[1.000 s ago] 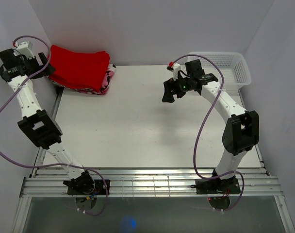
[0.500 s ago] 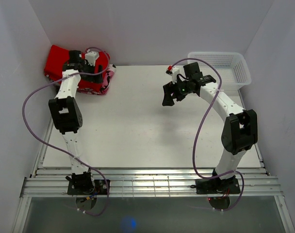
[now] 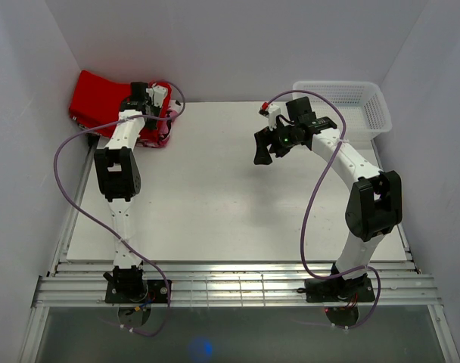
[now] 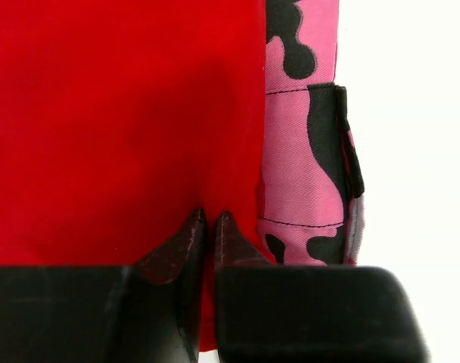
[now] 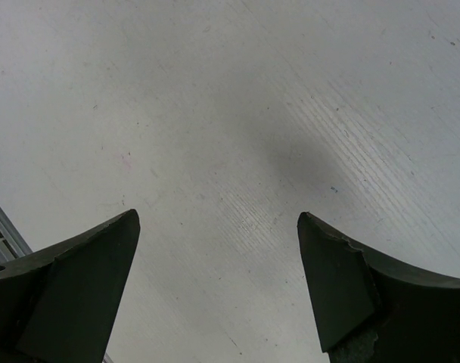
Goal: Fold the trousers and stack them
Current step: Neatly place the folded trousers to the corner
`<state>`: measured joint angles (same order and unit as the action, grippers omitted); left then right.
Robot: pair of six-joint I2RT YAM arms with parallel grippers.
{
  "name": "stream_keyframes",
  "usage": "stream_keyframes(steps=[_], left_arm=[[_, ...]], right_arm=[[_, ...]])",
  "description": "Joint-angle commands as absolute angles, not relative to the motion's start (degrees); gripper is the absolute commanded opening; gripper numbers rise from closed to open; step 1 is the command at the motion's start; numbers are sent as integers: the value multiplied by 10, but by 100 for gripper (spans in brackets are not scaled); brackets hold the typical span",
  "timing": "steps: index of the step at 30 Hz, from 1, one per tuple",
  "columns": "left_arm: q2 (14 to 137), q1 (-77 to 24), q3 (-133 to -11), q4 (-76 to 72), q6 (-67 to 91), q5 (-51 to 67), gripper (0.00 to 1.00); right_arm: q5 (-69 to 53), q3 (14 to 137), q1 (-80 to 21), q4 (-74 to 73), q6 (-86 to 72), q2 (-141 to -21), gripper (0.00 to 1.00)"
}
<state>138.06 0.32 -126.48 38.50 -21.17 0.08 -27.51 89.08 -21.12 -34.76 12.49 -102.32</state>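
Note:
The red trousers [image 3: 94,98] lie folded at the table's far left corner, on top of a pink-and-black patterned garment [image 3: 164,127]. My left gripper [image 3: 150,95] is down on the stack's right part. In the left wrist view the trousers [image 4: 124,113] fill the left part of the frame and look flat. The left gripper [image 4: 209,215] has its fingers drawn together to a thin slit on the red cloth near its right edge, with a fold pinched. My right gripper [image 3: 262,150] hangs above the table's middle, and in its own view the right gripper [image 5: 219,219] stands wide open over bare tabletop.
The pink-and-black garment [image 4: 298,174] sticks out to the right from under the red cloth. A white plastic basket [image 3: 381,113] stands at the far right corner. White walls close in the white table [image 3: 215,204] on three sides.
My left arm swung from the far left wall rightward over the red stack, and its gripper closed from wide open to nearly together. The right arm barely moved.

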Motion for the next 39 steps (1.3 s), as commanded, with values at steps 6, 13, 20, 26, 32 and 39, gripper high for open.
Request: stream_keyframes(steps=[6, 13, 20, 26, 32, 39], left_arm=[[1354, -29, -1270, 383, -178, 94, 0], [1342, -60, -1275, 383, -129, 162, 0], [1343, -62, -1299, 390, -105, 202, 1], [1286, -35, -1327, 379, -62, 225, 98], [1198, 11, -1318, 402, -34, 279, 98], [1145, 62, -1209, 574, -35, 350, 98]], right_arm=[[-268, 889, -213, -346, 134, -1002, 90], [-264, 884, -212, -346, 137, -999, 90], [-265, 884, -212, -348, 137, -998, 90], [-264, 896, -212, -348, 135, -1000, 90], [-253, 910, -208, -352, 146, -996, 90], [-244, 899, -177, -362, 167, -970, 90]])
